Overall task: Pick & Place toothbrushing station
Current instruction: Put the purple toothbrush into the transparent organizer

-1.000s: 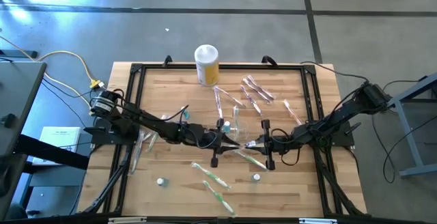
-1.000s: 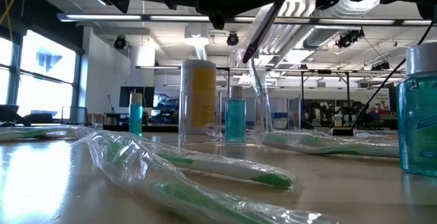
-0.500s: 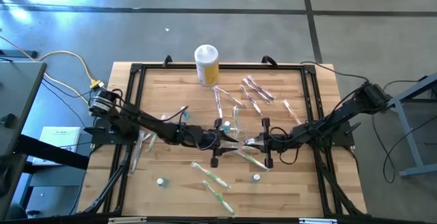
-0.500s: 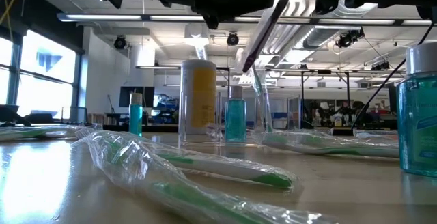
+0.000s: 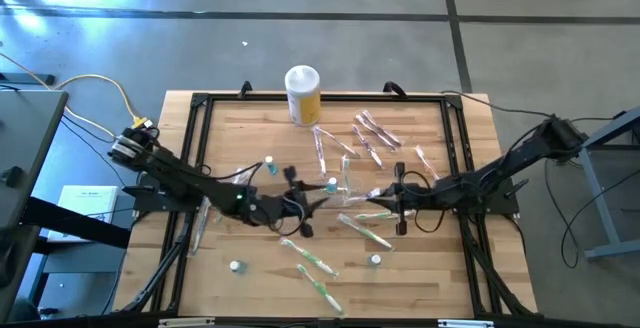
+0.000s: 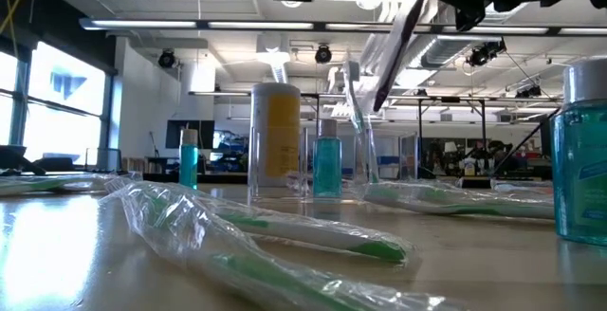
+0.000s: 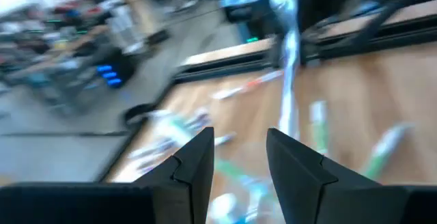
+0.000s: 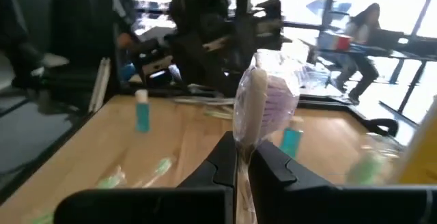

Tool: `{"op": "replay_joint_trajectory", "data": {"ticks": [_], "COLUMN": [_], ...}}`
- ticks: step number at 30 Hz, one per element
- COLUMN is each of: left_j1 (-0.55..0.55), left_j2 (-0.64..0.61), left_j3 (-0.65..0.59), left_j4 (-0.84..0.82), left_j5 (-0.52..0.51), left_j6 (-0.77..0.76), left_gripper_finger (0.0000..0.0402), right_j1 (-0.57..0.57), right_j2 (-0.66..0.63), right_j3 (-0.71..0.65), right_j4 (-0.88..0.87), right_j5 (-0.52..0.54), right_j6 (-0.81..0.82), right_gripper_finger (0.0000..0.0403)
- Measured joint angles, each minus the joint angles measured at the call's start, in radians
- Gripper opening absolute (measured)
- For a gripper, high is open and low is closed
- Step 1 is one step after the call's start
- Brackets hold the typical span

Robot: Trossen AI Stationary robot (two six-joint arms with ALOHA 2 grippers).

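Observation:
The toothbrushing station (image 5: 346, 176) is a see-through holder standing on the table's middle, also in the low view (image 6: 361, 155). My right gripper (image 5: 374, 201) is just right of it, shut on a plastic-wrapped toothbrush (image 8: 263, 98) with purple bristles. This toothbrush shows as a dark slanted bar (image 6: 398, 38) in the low view, above the holder. My left gripper (image 5: 316, 201) is left of the station, open (image 7: 239, 149), with nothing between its fingers. My right gripper pinches the wrapped toothbrush's handle (image 8: 240, 141) between its two fingers (image 8: 222, 157). The fingers come in about level from the table's right. The bristle head stands out past the fingertips. The toothbrush is lifted clear of the table and slanted.
A yellow canister with a white lid (image 5: 303, 93) stands at the far edge. Wrapped green toothbrushes (image 5: 312, 260) lie near the front, pink ones (image 5: 375, 133) at the back right. Small blue bottles (image 5: 235, 265) (image 5: 375, 260) stand about. A black frame (image 5: 190, 148) rims the table.
My left gripper has drawn back from the right gripper toward the table's left, risen and turned. My right gripper has gone a little toward the table's far edge with the wrapped toothbrush, which is tilted differently now.

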Motion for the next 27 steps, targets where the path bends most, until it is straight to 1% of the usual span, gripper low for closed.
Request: {"op": "replay_joint_trajectory", "data": {"ticks": [2,3,6,10,13,15,17,23,27], "left_j1": [-0.017,-0.026,-0.036,-0.033,-0.035,-0.035,-0.035,-0.035,-0.034], "left_j2": [-0.035,-0.054,-0.11,-0.181,-0.225,-0.248,-0.266,-0.323,-0.347], "left_j3": [0.0,0.0,0.0,0.001,0.0,0.0,-0.02,-0.133,-0.184], "left_j4": [-0.083,-0.134,-0.274,-0.441,-0.538,-0.599,-0.615,-0.62,-0.616], "left_j5": [-0.068,-0.087,-0.098,-0.099,-0.104,-0.109,-0.121,-0.181,-0.186], "left_j6": [-0.006,-0.019,-0.105,-0.259,-0.346,-0.404,-0.452,-0.554,-0.603], "left_gripper_finger": [0.0129,0.0129,0.0129,0.0129,0.0129,0.0129,0.0129,0.0129,0.0129], "right_j1": [-0.01,-0.018,-0.058,-0.133,-0.192,-0.221,-0.236,-0.265,-0.285], "right_j2": [-0.046,-0.068,-0.112,-0.14,-0.135,-0.11,-0.09,-0.032,0.004], "right_j3": [0.0,0.0,0.001,0.009,0.048,0.075,0.091,0.115,0.115], "right_j4": [-0.05,-0.076,-0.143,-0.221,-0.317,-0.329,-0.347,-0.357,-0.355], "right_j5": [0.04,0.05,0.044,0.002,-0.066,-0.11,-0.129,-0.137,-0.153], "right_j6": [0.019,0.031,0.072,0.12,0.172,0.19,0.189,0.191,0.216], "right_gripper_finger": [0.0008,0.0008,0.0008,0.0008,0.0008,0.0008,0.0008,0.0008,0.0008]}}
